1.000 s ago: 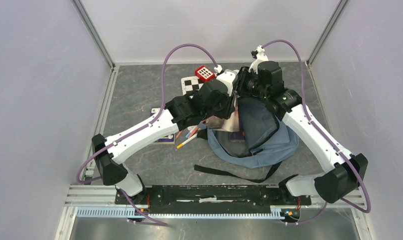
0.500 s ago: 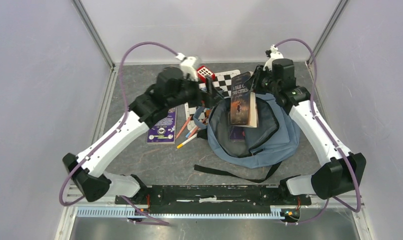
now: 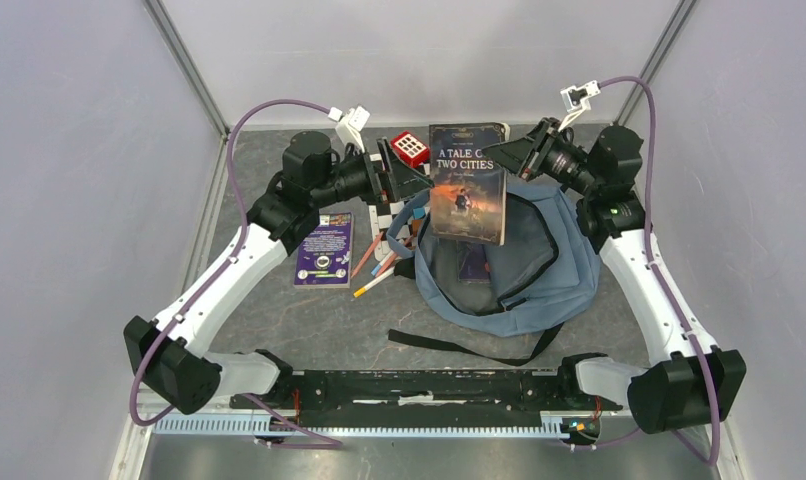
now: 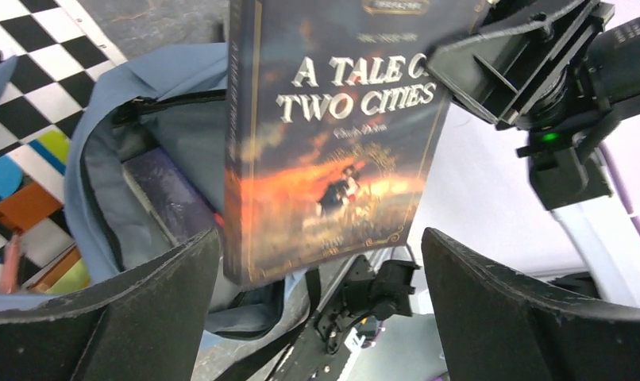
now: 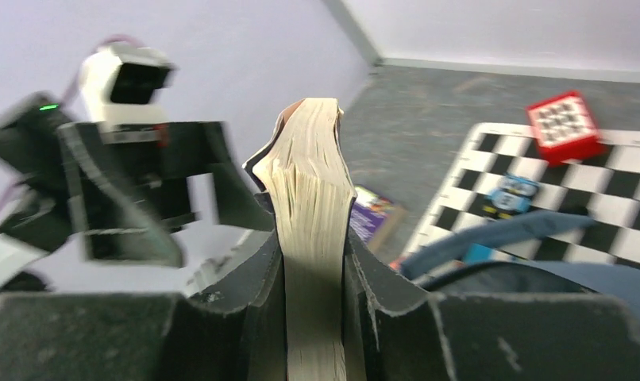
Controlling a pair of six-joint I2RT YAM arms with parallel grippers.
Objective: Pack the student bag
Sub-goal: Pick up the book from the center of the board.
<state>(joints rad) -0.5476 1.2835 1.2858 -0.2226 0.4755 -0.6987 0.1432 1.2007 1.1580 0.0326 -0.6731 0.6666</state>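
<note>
Pale lilac walls enclose a grey marbled tabletop (image 3: 309,325), where the student bag (image 3: 571,272), a large soft blue-grey fabric backpack with black straps, lies right of centre with its mouth unzipped and gaping upward. A dark purple book (image 4: 167,208) already rests inside it. Above the opening, the right gripper (image 3: 512,153) is clenched on the page edge of a paperback novel with a fiery orange cover (image 3: 467,185), holding it upright in the air with the cover facing the arms' bases. The left gripper (image 3: 404,182) hangs released beside the bag's left rim, jaws spread wide and touching nothing. On the tabletop to the left lie a thin purple booklet (image 3: 324,252), a black-and-white checkered mat (image 5: 603,214), a few loose coloured pens (image 3: 372,282) and a small red cube with a white grid face (image 3: 410,148). The step in hand appears to be loading the novel. The next move likely calls for the left gripper to close on its spine edge while the right still holds it up.
</note>
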